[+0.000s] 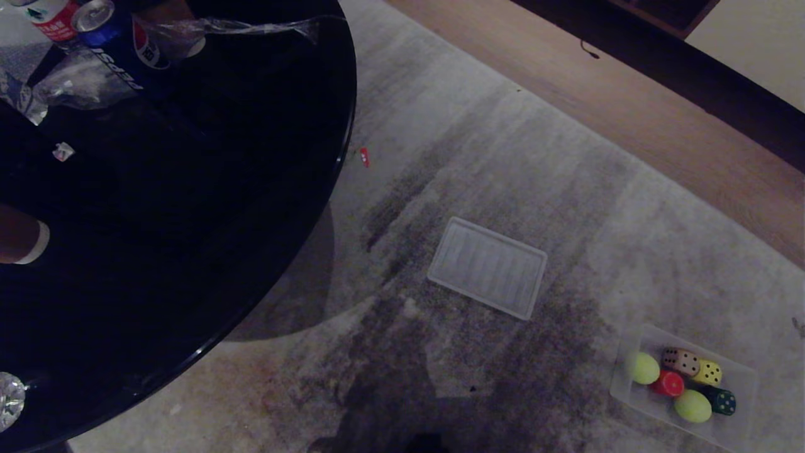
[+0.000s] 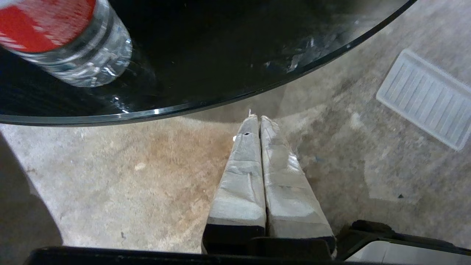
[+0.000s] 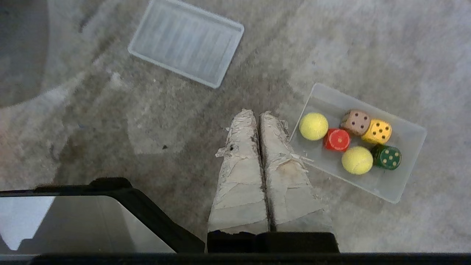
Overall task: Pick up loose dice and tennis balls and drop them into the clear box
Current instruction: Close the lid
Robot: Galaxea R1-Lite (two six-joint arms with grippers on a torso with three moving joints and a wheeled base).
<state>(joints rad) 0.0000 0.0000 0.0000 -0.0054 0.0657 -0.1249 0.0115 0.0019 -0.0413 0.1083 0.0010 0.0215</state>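
Observation:
The clear box [image 1: 745,377] [image 3: 382,180] sits open on the grey rug at the near right. Inside it lie two tennis balls [image 1: 644,368] [image 3: 313,126] and several dice: tan [image 3: 355,122], yellow [image 3: 376,131], red [image 3: 336,140] and dark green [image 3: 386,157]. Its ribbed lid [image 1: 487,267] [image 3: 186,48] lies flat on the rug, apart from the box. My right gripper [image 3: 255,112] hangs shut and empty above the rug beside the box. My left gripper [image 2: 256,117] is shut and empty near the table's edge. Neither arm shows in the head view.
A round black glass table [image 1: 188,220] fills the left, with a Pepsi can [image 1: 119,44] and a red-labelled bottle [image 2: 66,40] on it. A small red scrap [image 1: 364,157] lies on the rug. Wooden floor [image 1: 629,107] borders the rug at the far side.

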